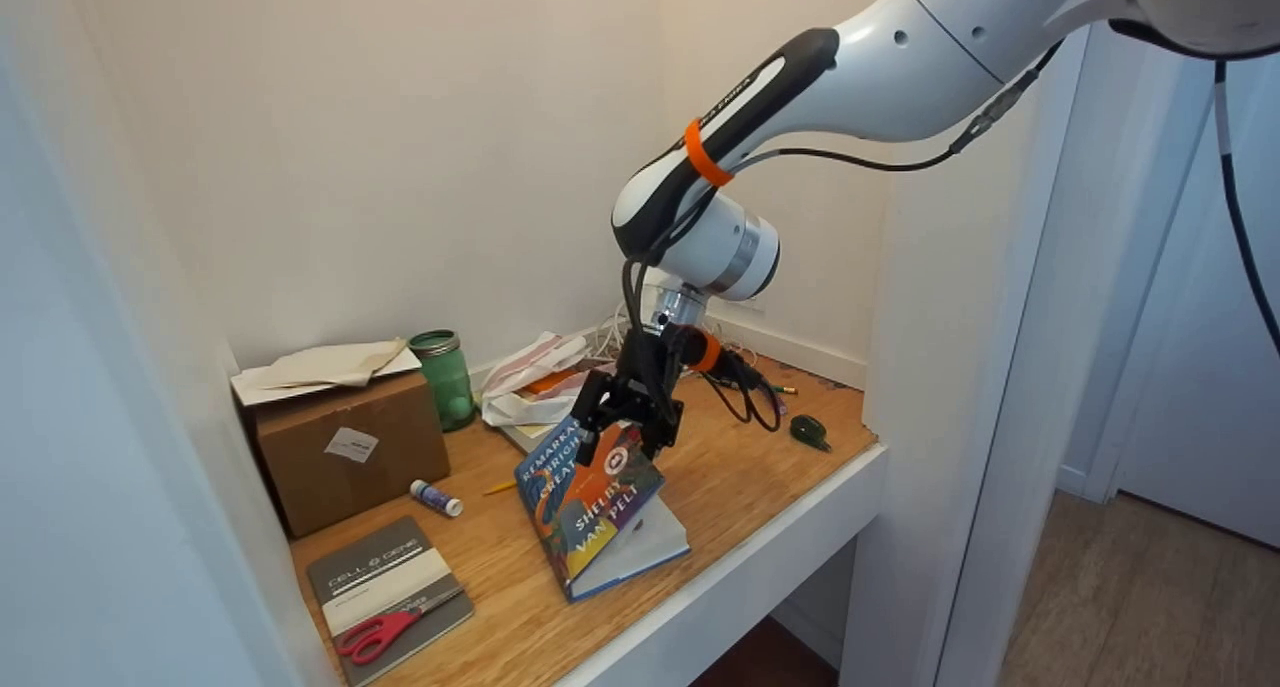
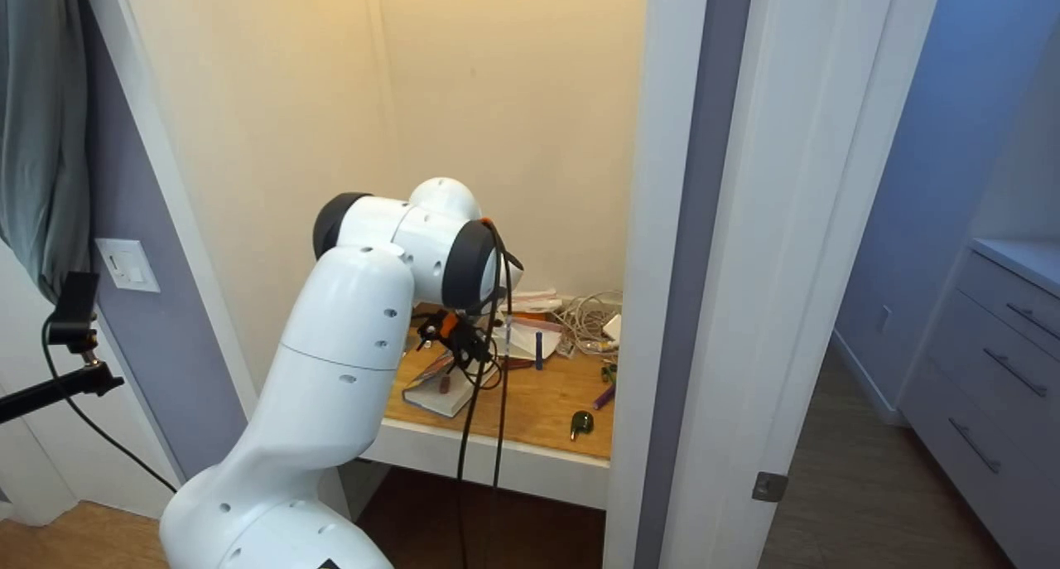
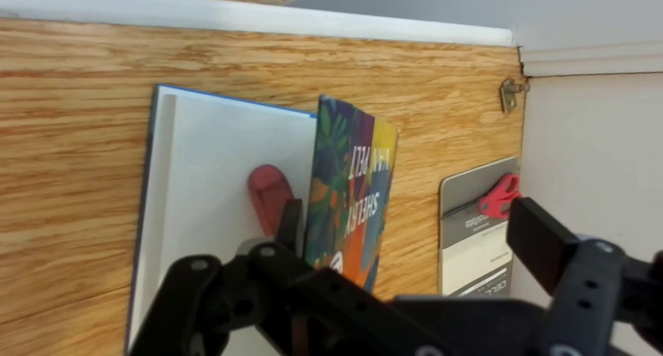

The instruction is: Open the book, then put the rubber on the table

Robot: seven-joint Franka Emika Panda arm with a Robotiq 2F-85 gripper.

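The book lay on the counter near its white front edge, cover raised at a slant and part of the white page below it showing. Over it stood the tool, its jaws spread wide and gripping nothing: in the wrist view, one finger was on the page side of the tilted cover and the opposite one stood apart from the cover's outer face. Whether the inner finger touched the cover was hard to tell from that angle. The rubber rested on the page inside the book, just beside that finger. In an exterior view, red scissors lay on a grey striped notebook at the near left; farther off, a small tube lay near a cardboard box, and a green jar stood just right of the box. Well to the right of the book sat a dark green lump.
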